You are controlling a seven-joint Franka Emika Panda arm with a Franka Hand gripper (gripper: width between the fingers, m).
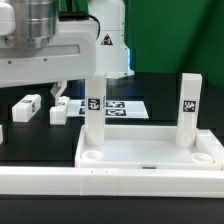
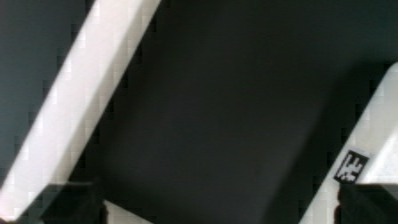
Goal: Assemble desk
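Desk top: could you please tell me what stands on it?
On the desk top, a tagged leg stands upright at the exterior view's left and another leg at its right. The nearer round sockets are empty. The legs cover what lies beneath.

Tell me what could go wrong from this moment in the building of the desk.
1. The two upright legs stand in the far sockets of the desk top; the arm, if it passes low, might knock them askew.
2. The two loose legs lie close together near the open gripper; reaching for one may push the other away.
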